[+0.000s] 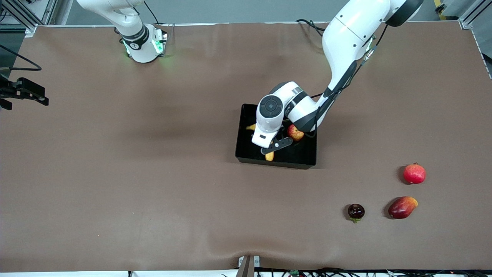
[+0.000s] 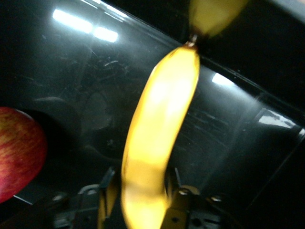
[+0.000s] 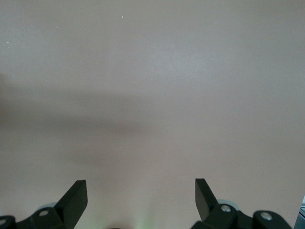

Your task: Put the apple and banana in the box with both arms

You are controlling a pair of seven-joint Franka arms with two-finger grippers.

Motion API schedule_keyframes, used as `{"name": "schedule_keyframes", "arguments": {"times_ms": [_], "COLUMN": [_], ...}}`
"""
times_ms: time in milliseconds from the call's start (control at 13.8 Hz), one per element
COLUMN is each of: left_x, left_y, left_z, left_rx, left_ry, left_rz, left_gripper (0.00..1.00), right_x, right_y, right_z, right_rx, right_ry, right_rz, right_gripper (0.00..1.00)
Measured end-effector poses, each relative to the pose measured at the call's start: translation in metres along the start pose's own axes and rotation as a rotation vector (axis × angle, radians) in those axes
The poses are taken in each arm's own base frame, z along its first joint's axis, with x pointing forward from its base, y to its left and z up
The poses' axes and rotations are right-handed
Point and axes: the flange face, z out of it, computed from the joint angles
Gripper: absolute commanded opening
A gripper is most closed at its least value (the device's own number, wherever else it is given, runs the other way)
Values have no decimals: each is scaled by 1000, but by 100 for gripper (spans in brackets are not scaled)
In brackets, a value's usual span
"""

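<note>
Bench (image 1: 115, 173) – brown cover, both arm bases along its upper edge in the front view.

Box (image 1: 300, 156) – black tray near the bench's middle, slightly toward the left arm's end. Both task fruits lie inside it already.

Left arm reaches down from its base into the box; left end effector (image 1: 277, 145) sits low over the box floor. In the left wrist view the fingers (image 2: 178, 202) flank the banana (image 2: 159, 129) on both sides. Contact is hard to judge; the grasp looks to be slackening, probably a release, since the fruit seems to rest on the glossy floor with its tip at the wall. Cannot tell for sure whether it is freed.

Right end effector (image 3: 140, 200) – over bare bench cover at the right arm's end, fingers spread wide, nothing between them. That arm waits, presumably because its share is done.

Apple (image 1: 295, 132) – in the box, beside the banana, toward the left arm's end.

Leftovers near the bench corner at the left arm's end: pomegranate (image 1: 414, 173), mango (image 1: 402, 207), small dark fruit (image 1: 356, 211) – no part of the job.
</note>
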Motion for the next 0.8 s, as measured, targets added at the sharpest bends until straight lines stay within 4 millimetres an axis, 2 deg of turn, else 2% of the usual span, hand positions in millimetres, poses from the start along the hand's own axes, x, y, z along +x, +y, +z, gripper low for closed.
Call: {"name": "schedule_keyframes", "arguments": {"times_ms": [289,434,579,796], "left_x": [14,33,62,113], "left_y": [-2,-6,-18,-60], "left_z": [-6,-26,-69,-153], "left_rx": [-8,-8,20,71], "left_ry": [18,49,72,85], "left_rz": [-17,-23,-19,32], "left_gripper": [100,100,100,100], "right_x": [-1,-2,-4,-6], "right_y": [0,-1,-4,-2], "right_z": [2,4,6,6], "right_rx": [8,21,56,78], "right_ry": [-6,-23,-40,-45], "right_rz": [12,22,23,37], "right_gripper": [100,100,100,100]}}
